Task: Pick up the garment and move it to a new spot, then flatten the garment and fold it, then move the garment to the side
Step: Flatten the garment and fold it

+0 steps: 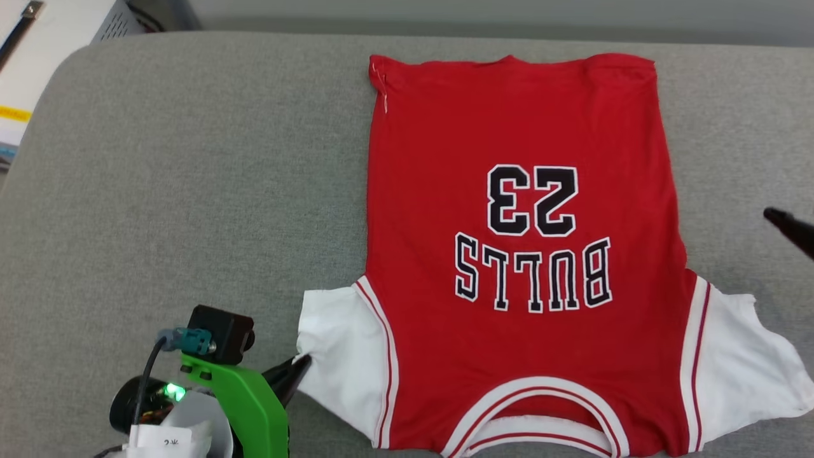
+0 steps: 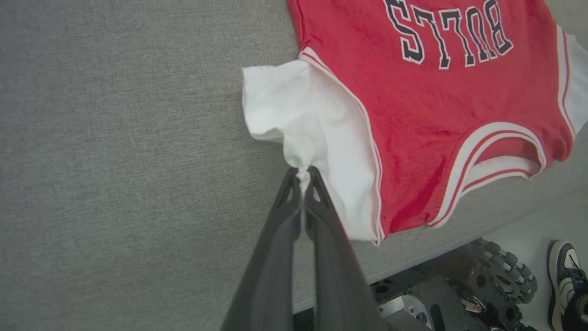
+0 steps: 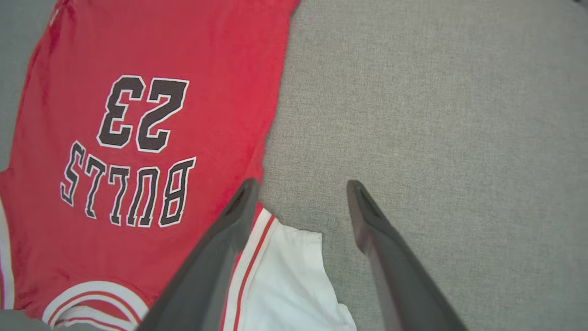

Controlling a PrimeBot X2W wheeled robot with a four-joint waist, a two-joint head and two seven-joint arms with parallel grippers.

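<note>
The garment (image 1: 521, 127), a red jersey T-shirt with white sleeves and black "BULLS" and "23" print, lies spread flat on the grey table (image 1: 191, 191), collar toward me. My left gripper (image 1: 300, 364) is shut on the outer edge of its left white sleeve (image 2: 294, 105), and the cloth bunches into a peak at the fingertips (image 2: 303, 172). My right gripper (image 3: 301, 186) is open, hovering over the table beside the right white sleeve (image 3: 285, 280), with nothing between its fingers. One dark fingertip (image 1: 785, 221) of it shows at the right edge of the head view.
Bare grey table surface stretches left of the garment (image 2: 115, 138) and right of it (image 3: 436, 115). A white box (image 1: 38, 51) stands beyond the table's far left corner. Past the near table edge are my wheeled base (image 2: 500, 276) and a person's shoe (image 2: 562, 271).
</note>
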